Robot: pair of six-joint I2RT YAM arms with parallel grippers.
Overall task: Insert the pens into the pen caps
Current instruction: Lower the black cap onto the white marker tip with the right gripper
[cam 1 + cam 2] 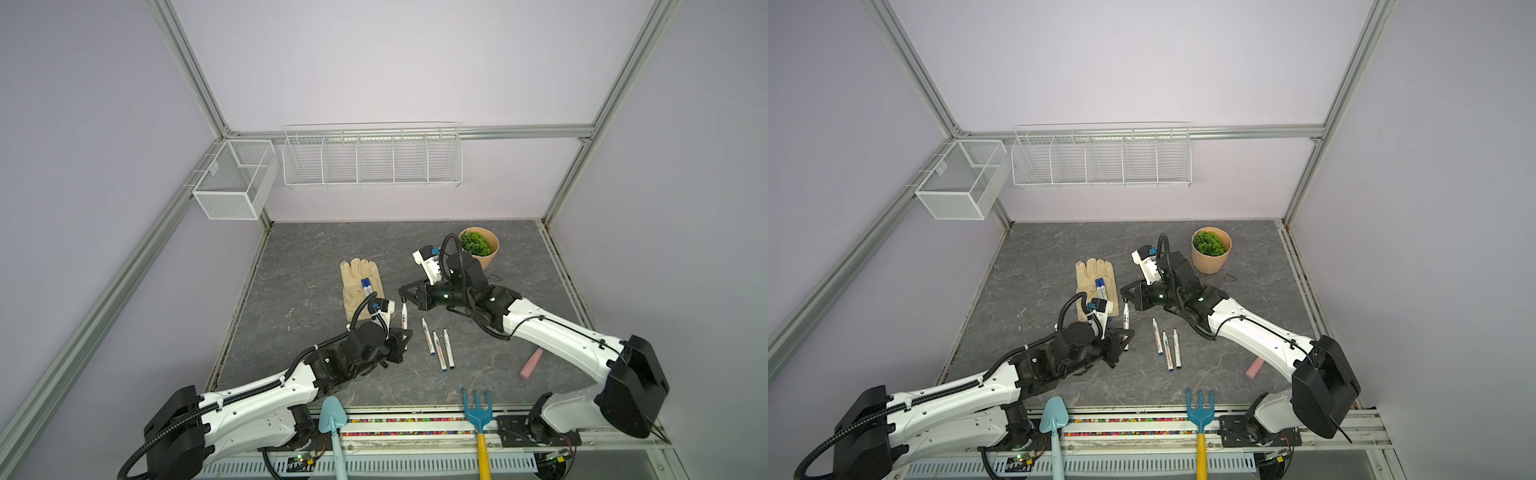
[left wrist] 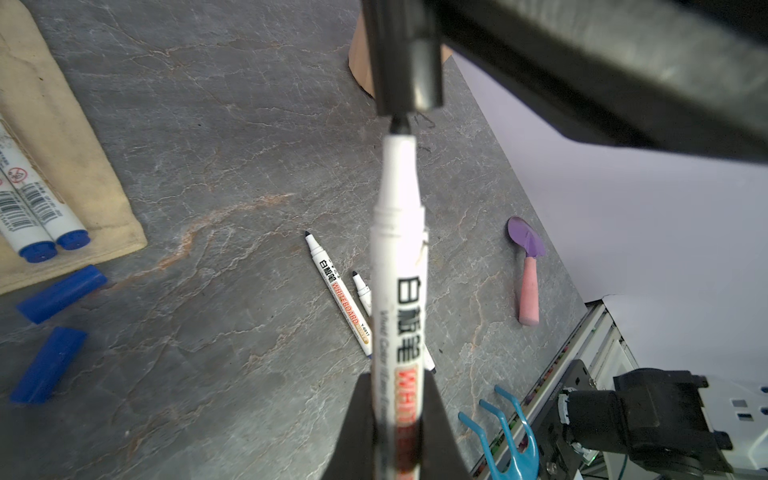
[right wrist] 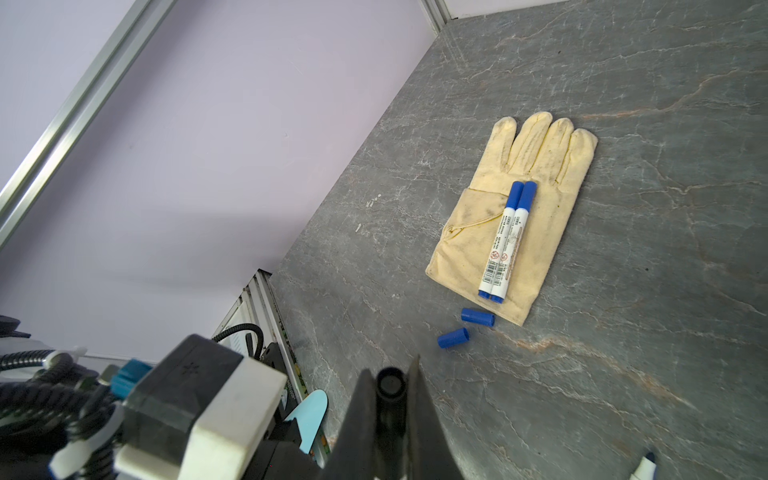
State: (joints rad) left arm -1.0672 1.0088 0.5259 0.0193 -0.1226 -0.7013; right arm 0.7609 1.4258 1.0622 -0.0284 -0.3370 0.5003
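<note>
The white pen (image 2: 397,257) has its tip just at the black cap (image 3: 390,384).

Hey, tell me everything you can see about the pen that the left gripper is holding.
The pen is a white plastic whiteboard marker with black characters and an orange label strip on its barrel, a stepped collar, a tapered neck and a bare black tip. The left gripper clamps its rear barrel, holding it aloft. Its tip points at the black cap in the right gripper, just short of its mouth.
</note>
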